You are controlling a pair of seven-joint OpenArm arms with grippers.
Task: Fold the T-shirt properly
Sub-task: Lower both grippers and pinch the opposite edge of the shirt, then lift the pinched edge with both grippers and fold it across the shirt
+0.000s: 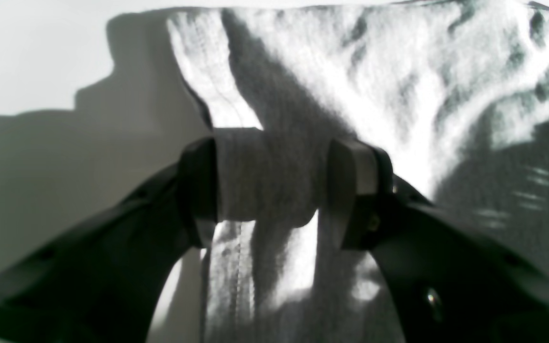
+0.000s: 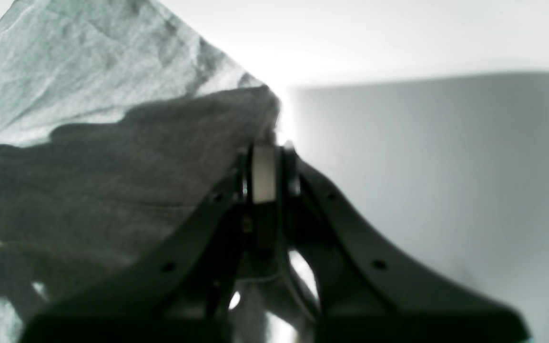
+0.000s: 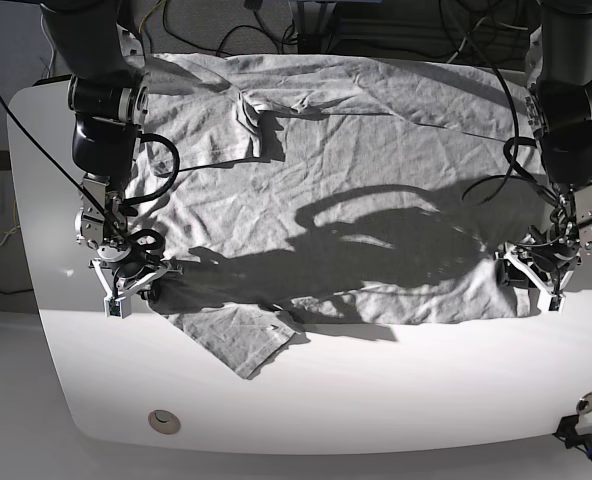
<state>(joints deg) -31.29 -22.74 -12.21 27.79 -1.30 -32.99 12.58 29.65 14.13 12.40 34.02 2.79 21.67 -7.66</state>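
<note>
Both end effectors — left (image 1: 272, 183), right (image 2: 267, 164) — apparently clamped on T-shirt (image 3: 356, 190)

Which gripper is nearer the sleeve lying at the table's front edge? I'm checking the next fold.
Right. The right gripper pinches the T-shirt just beside that sleeve; the left gripper grips the opposite end, far across the table.

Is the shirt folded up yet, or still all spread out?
Spread out. The T-shirt lies wide across the table, one sleeve sticking out.
</note>
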